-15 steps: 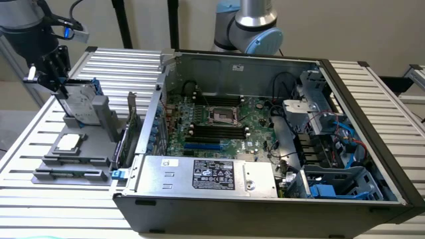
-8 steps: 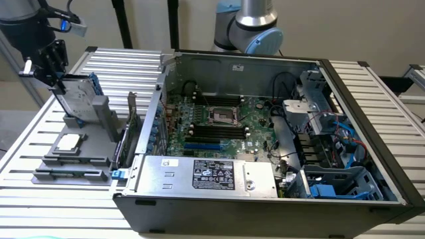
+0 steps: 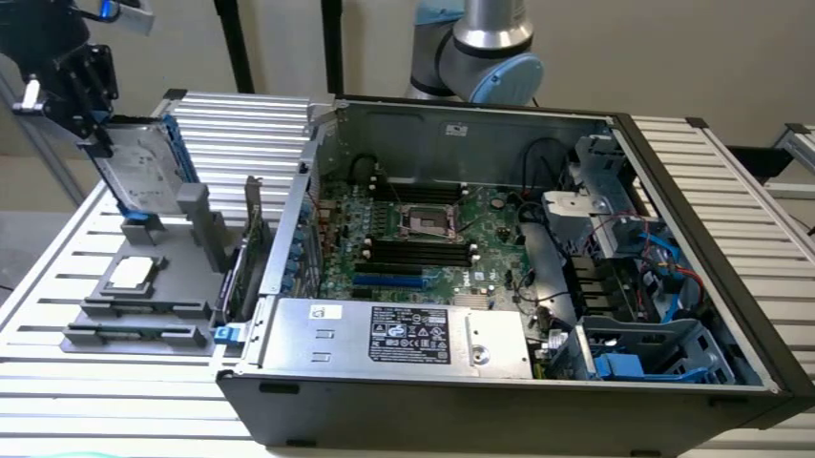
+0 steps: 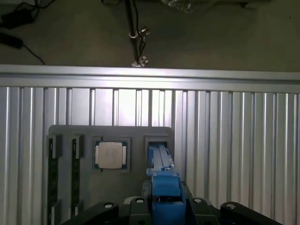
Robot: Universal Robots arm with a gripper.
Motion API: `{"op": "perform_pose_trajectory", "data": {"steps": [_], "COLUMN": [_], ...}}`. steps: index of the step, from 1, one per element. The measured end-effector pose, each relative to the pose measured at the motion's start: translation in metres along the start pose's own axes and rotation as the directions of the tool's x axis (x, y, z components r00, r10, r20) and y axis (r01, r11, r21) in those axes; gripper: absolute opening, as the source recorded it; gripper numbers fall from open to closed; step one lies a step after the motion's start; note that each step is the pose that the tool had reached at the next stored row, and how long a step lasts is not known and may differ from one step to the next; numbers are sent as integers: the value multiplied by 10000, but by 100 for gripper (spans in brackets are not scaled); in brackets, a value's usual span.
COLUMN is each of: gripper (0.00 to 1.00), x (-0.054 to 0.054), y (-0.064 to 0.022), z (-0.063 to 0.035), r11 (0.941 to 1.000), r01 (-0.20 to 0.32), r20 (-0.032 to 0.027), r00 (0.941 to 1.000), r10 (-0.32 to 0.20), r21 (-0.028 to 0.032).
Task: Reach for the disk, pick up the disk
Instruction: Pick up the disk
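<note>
Closest in, the jaws pinch the blue bracket [image 4: 164, 187] on the upper edge of the disk [image 3: 135, 172], which stands upright directly beneath them in a grey holder [image 3: 185, 296] on the bench [image 3: 76, 401]. Rigid, moderately heavy and shock-sensitive, it seems best held by the bracket's stiff sides.

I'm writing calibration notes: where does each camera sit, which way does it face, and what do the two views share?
Exterior view: off the arm, raised, looking down aslant at the open computer case on the slatted table; an arm joint and the gripper at the disk show.
Wrist view: on the wrist, looking down along the disk onto the grey holder and chip; the gripper's black body shows.
Shared: disk, holder, chip, table slats.
</note>
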State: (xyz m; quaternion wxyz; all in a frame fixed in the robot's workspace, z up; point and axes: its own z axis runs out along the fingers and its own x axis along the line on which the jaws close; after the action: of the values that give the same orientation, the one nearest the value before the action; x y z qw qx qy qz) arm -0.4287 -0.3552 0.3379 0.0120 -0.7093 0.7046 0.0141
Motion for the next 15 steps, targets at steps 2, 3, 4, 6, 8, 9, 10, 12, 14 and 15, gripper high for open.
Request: {"op": "perform_pose_trajectory", "data": {"steps": [2, 3, 4, 6, 8, 9, 10, 12, 14, 15], "gripper": [33, 33, 33, 33, 33, 33, 33, 33, 33, 33], "x": [-3, -5, -6, -8, -10, -10, -9, -5, 2, 6], "y": [-1, -3, -6, -20, -47, -65, -87, -148, -215, -252], "z": [-88, -134, -181, -271, -363, -408, -451, -546, -636, -684], "r11": [10000, 10000, 10000, 10000, 10000, 10000, 10000, 10000, 10000, 10000], "r01": [0, 0, 1, 1, 0, 0, 1, 5, 10, 14], "r20": [0, 0, 0, 0, -1, 0, 0, 0, 4, 6], "r00": [10000, 10000, 10000, 10000, 10000, 10000, 10000, 10000, 10000, 10000], "r10": [0, 0, -1, -1, 0, 0, -1, -5, -10, -14], "r21": [1, 0, 1, 1, -1, 0, 0, -2, -8, -10]}}
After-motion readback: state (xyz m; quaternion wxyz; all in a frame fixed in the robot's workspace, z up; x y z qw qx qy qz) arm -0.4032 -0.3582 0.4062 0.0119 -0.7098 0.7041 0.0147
